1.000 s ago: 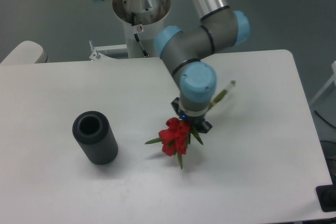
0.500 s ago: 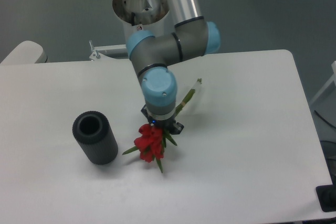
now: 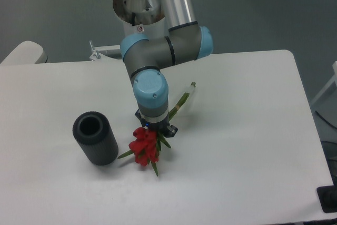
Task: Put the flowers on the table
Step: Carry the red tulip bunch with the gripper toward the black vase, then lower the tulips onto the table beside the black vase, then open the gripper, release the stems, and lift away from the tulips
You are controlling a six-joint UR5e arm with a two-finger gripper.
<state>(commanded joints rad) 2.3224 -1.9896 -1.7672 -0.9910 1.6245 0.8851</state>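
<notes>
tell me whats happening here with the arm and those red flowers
The gripper holds a bunch of red flowers by the stems, blooms pointing toward the camera, low over the white table. A dark ribbed cylinder stands just beside them, apart. Whether the flowers touch the table is unclear; the jaws are mostly hidden.

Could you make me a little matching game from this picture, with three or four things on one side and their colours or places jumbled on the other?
Things:
1. flowers
2. ribbed cylinder
3. table
4. arm's end cap

Descriptions:
A. white, smooth and flat
B. dark, standing left of the arm
C. light blue
D. red with green stems, under the arm's wrist

Pairs: 1-D, 2-B, 3-A, 4-C
</notes>
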